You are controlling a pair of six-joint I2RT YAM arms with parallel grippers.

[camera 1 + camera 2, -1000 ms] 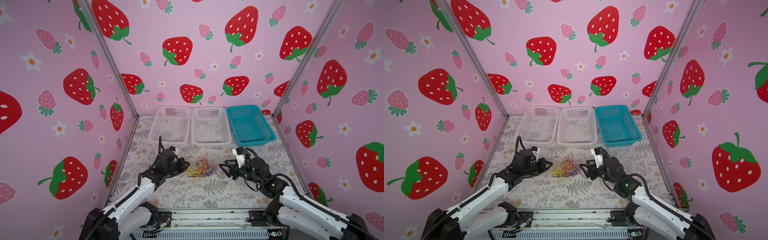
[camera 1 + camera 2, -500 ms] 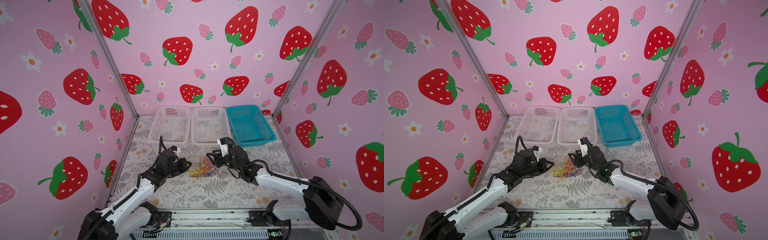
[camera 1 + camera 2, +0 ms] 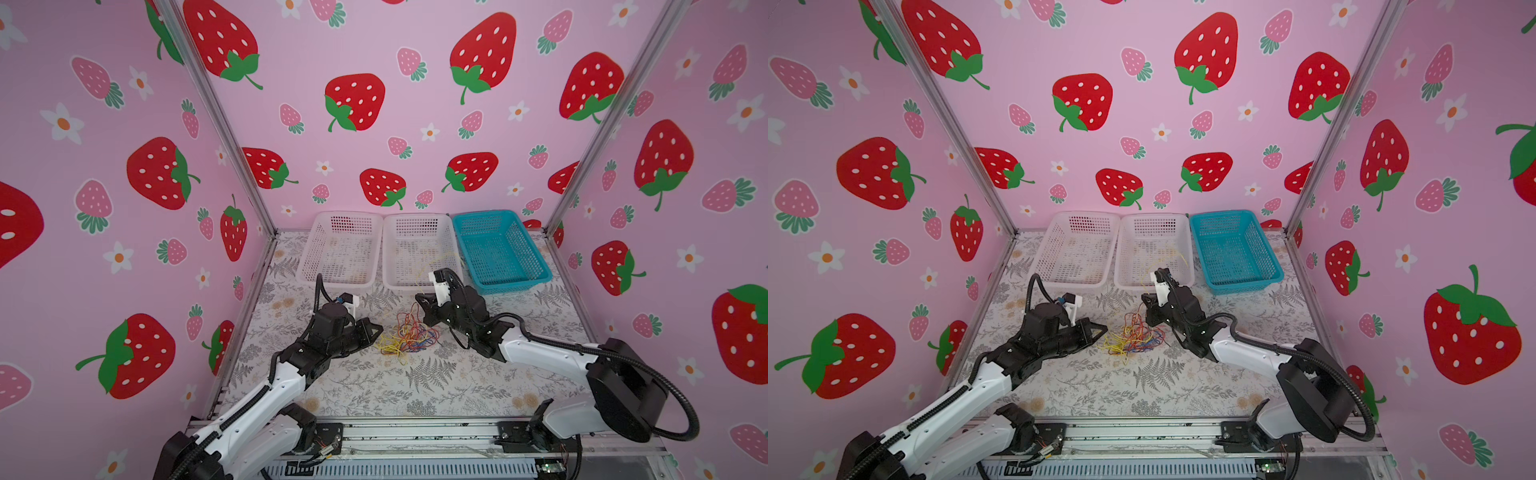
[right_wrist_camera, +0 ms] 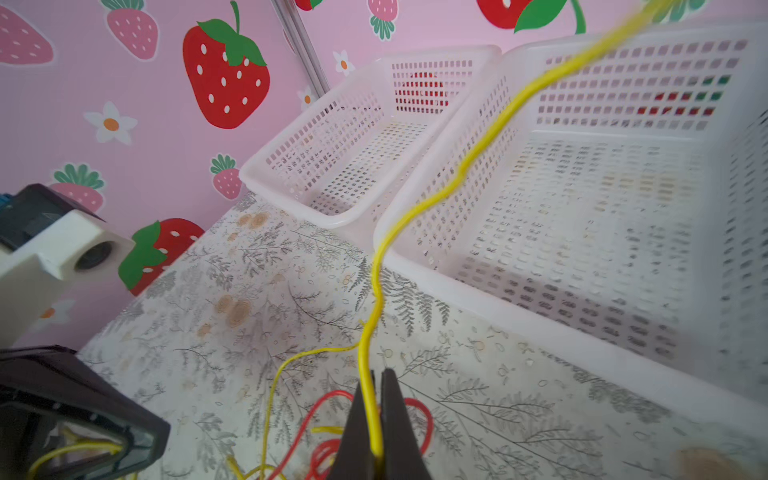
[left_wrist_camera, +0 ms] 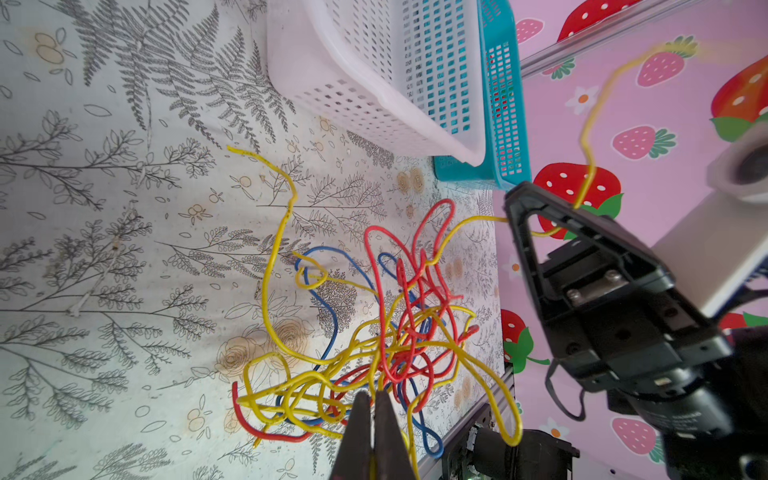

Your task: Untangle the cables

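Mid-table, between both arms: a tangle of thin, limp yellow, red and dark blue cables [image 3: 409,338] on the fern-print table cover [image 3: 415,390].
Black two-finger left gripper [image 5: 372,397]: jaws shut at the pile's left edge, can't tell if any wire is caught. Black two-finger right gripper [image 4: 376,378]: jaws pinched on a yellow strand [image 4: 375,282] that runs up toward the middle white mesh plastic basket [image 3: 415,217]. Wires prob. light, floppy, slightly springy, snag-prone — best taken near a free end w/ the pile pinned, then drawn out slowly.

Count: 2 white baskets [image 3: 309,266], 1 teal basket [image 3: 519,283]. 2 pincers: my left gripper [image 3: 376,330] and right gripper [image 3: 419,301]. 1 tangle of cables [image 3: 409,338], 3 colours: yellow, red, blue. Can't count the strands.
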